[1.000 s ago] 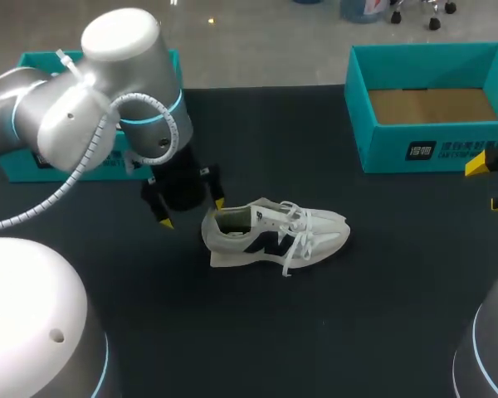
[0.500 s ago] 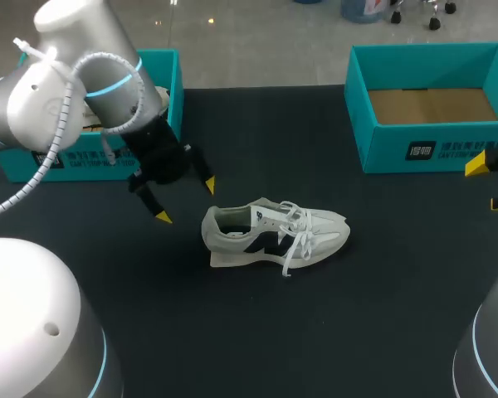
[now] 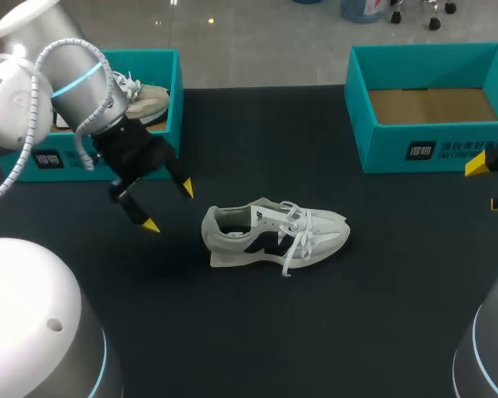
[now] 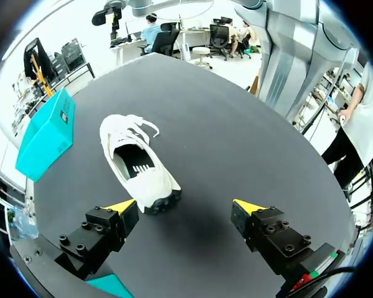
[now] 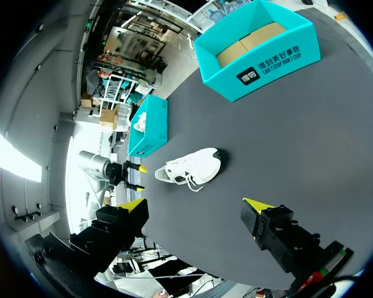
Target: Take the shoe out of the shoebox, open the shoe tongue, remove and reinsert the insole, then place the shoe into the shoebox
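Black table [image 3: 315, 332] bears shoe [image 3: 274, 232] and white-lettered shoebox [image 3: 382, 149]; left hand [image 3: 168, 207] and right hand [image 3: 490, 184] gape empty.

Bright even light; faint shadow beneath shoe [image 3: 274, 234]

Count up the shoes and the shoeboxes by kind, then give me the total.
White-and-grey lace-up sneakers: 2 (one loose, one inside the left box)
Teal cardboard shoeboxes: 2
Total: 4
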Tool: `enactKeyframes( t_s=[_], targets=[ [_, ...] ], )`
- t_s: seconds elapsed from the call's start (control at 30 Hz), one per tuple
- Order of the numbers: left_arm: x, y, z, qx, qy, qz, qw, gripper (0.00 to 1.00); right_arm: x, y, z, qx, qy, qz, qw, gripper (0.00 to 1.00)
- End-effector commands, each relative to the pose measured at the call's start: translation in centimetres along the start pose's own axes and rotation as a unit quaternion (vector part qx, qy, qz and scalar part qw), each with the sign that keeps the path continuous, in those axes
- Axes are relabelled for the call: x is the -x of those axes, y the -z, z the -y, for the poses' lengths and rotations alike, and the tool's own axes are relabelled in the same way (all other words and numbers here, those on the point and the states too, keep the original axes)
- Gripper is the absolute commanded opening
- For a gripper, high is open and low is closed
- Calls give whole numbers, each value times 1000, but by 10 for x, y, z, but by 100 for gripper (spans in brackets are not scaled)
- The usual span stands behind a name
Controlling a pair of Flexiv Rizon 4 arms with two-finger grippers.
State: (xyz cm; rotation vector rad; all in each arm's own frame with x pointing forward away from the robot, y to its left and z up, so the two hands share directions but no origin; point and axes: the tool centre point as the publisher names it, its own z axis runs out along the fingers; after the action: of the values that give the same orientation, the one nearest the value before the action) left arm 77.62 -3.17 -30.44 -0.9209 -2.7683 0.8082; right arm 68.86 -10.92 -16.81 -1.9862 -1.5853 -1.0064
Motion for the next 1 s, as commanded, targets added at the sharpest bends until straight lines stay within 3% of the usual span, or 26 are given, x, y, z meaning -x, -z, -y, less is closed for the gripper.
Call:
enactKeyframes(
  t_s=[0.03,0.33,0.37,0.5,0.73,1.0],
  targets=[
    [1,2,0,0,-1,-3,1000,100,0,0,2,1,-1,1,1000,100],
    [1,2,0,0,-1,-3,1000,100,0,0,2,1,-1,1,1000,100],
    [2,0,-1,4,51,35,998,100,0,0,2,1,-1,1,1000,100],
    [-3,-4,-2,-47,157,124,979,100,0,0,2,1,-1,1,1000,100],
    [-10,-2,-4,-55,244,224,942,100,0,0,2,1,-1,1,1000,100],
    [-15,-10,-10,-57,272,226,934,100,0,0,2,1,-1,1,1000,100]
  ],
)
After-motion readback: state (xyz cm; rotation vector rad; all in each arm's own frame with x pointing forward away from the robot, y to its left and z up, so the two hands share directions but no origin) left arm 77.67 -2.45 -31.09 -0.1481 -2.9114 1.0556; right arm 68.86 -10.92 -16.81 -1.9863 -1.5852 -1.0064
